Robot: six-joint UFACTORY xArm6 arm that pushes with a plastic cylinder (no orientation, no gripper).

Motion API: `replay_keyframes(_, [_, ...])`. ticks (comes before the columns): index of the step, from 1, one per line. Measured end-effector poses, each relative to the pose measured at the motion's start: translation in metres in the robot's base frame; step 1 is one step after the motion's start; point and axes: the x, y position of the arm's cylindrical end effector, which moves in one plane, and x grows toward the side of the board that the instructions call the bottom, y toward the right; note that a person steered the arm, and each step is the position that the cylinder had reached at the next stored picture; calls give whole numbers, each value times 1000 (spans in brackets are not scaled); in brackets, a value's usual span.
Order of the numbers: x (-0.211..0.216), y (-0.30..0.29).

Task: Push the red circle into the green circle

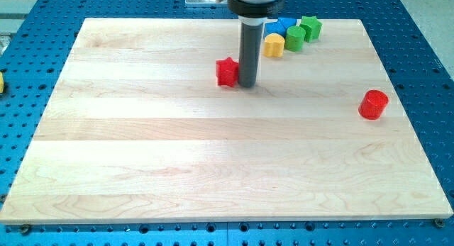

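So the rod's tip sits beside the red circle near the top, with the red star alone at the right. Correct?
No, swapped. In the camera view my tip sits beside the red star near the top; the red circle is alone at the right.

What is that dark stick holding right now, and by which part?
Nothing is held. My tip only pushes; it stands right beside the red star-shaped block, on that block's right in the view. The red circle sits far off, untouched.

Bright, even light; soft shadows.

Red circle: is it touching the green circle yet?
No. The red circle sits alone near the view's right edge, far from the green circle in the cluster at the view's top.
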Motion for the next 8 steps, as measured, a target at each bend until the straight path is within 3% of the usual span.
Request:
replay_keyframes(1, [-28,89])
replay_keyframes(2, [-40,232])
replay_keyframes(3, [-13,308])
replay_keyframes(5, [92,271])
replay_keyframes(7, [95,123])
replay_keyframes(8, [105,114])
